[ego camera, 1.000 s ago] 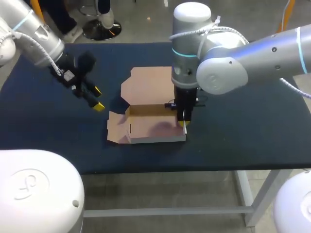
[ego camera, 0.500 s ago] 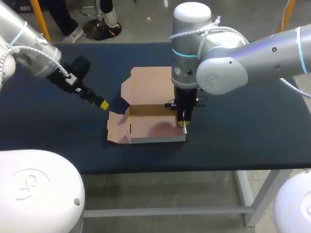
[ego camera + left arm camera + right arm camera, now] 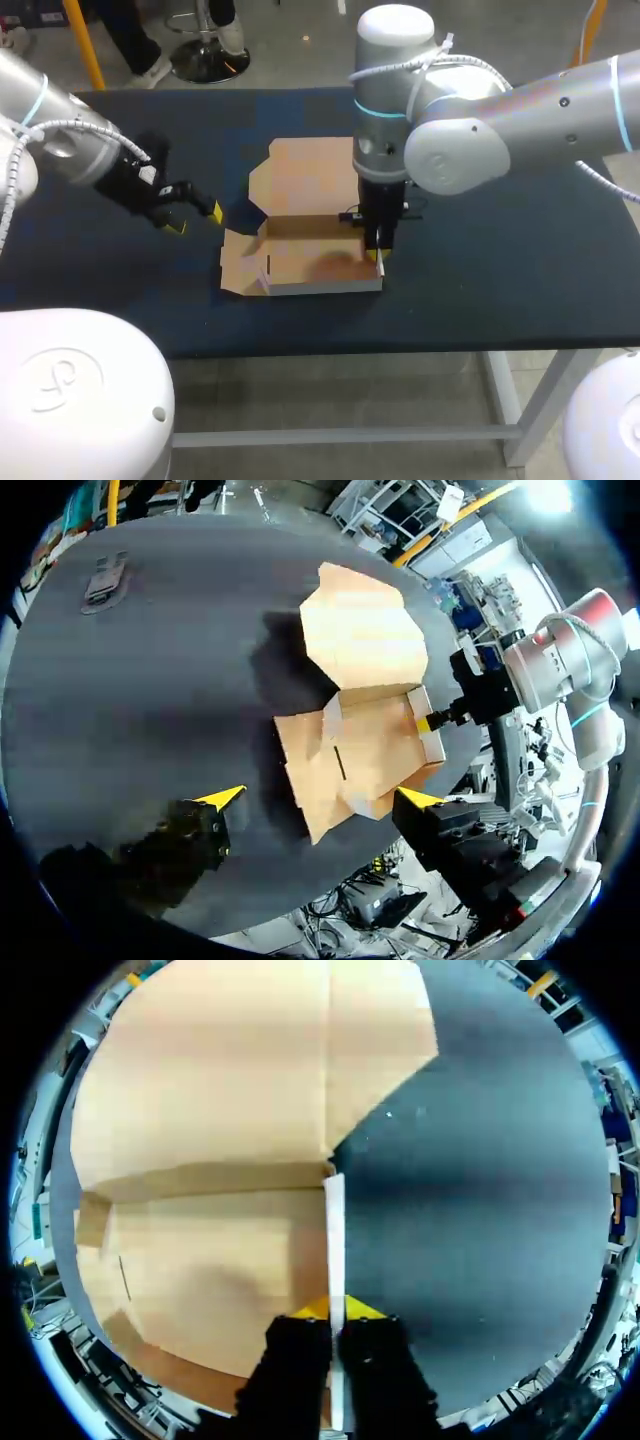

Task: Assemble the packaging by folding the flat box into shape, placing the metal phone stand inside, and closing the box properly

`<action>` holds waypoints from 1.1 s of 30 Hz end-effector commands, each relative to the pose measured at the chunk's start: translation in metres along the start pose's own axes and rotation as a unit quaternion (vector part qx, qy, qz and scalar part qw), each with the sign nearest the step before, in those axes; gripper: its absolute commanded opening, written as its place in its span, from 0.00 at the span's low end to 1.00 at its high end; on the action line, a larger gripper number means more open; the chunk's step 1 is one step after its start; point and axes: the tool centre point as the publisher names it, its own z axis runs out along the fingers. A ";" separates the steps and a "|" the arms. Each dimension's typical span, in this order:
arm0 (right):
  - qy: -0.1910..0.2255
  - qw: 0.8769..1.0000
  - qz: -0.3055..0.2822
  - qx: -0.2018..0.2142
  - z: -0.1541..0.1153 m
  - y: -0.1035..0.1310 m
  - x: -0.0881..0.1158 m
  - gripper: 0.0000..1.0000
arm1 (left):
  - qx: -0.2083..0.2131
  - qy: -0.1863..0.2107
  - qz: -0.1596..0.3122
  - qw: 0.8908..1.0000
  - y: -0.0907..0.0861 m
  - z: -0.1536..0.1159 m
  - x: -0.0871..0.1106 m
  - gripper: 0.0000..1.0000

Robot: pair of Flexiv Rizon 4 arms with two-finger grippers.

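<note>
- Half-folded box (image 3: 310, 262) at the middle of the table (image 3: 500, 250); walls up, lid flap flat behind.
- right gripper (image 3: 378, 255) pinched narrow on the box's right wall.
- left gripper (image 3: 195, 220) spread wide, holding nothing, near the box's left flap, not touching.

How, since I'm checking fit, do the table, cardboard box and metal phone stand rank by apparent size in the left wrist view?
1. table
2. cardboard box
3. metal phone stand, smallest by far, though it lies farthest from the camera, which shrinks it.
</note>
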 end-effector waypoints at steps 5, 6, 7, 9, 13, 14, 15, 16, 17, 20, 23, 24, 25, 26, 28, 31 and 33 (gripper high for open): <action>-0.001 1.000 0.000 0.001 0.000 0.000 0.000 0.00 | 0.052 0.009 -0.082 0.995 0.014 0.026 -0.005 0.41; -0.001 1.000 0.000 0.001 0.000 0.000 0.000 0.00 | 0.053 0.008 -0.082 0.995 0.014 0.029 -0.006 0.42; -0.001 1.000 0.000 0.001 0.000 0.000 0.000 0.00 | 0.051 0.008 -0.082 0.995 0.014 0.032 -0.007 0.42; -0.001 1.000 0.000 0.001 0.000 0.000 0.000 0.00 | 0.048 0.012 -0.076 0.996 0.015 0.038 -0.009 0.47; -0.001 1.000 0.000 0.001 0.000 0.000 0.000 0.00 | 0.043 0.011 -0.076 0.996 0.017 0.048 -0.011 0.46; -0.001 1.000 0.000 0.001 0.000 0.000 0.000 0.00 | 0.043 0.009 -0.073 0.996 0.018 0.050 -0.011 0.46; -0.001 1.000 0.000 0.001 0.000 0.000 0.000 0.00 | 0.039 0.014 -0.073 0.997 0.018 0.051 -0.011 0.45; -0.001 1.000 0.000 0.001 0.000 0.000 0.000 0.00 | 0.037 0.013 -0.073 0.997 0.019 0.053 -0.012 0.45; -0.001 1.000 0.000 0.001 0.000 0.000 0.000 0.00 | 0.035 0.012 -0.073 0.997 0.019 0.055 -0.012 0.45; -0.001 1.000 0.000 0.001 0.000 0.000 0.000 0.00 | 0.022 0.016 -0.073 0.997 0.020 0.060 -0.014 0.46; -0.001 1.000 0.000 0.001 0.000 0.000 0.000 0.00 | 0.008 0.019 -0.071 0.997 0.020 0.065 -0.015 0.46; -0.001 1.000 0.000 0.001 0.000 0.000 0.000 0.00 | 0.005 0.020 -0.071 0.997 0.019 0.067 -0.016 0.46; -0.001 1.000 0.000 0.001 0.000 0.000 0.000 0.00 | 0.002 0.022 -0.071 0.997 0.019 0.069 -0.017 0.46; -0.001 1.000 0.000 0.001 0.000 0.000 0.000 0.00 | -0.002 0.024 -0.070 0.997 0.018 0.070 -0.019 0.46; -0.001 1.000 0.000 0.001 0.000 0.000 0.000 0.00 | -0.008 0.028 -0.070 0.997 0.017 0.073 -0.021 0.45; -0.001 1.000 0.000 0.001 0.000 0.000 0.000 0.00 | -0.021 0.037 -0.066 0.997 0.015 0.079 -0.026 0.45; -0.001 1.000 0.000 0.001 0.000 0.000 0.000 0.00 | -0.029 0.048 -0.067 0.996 0.013 0.082 -0.029 0.45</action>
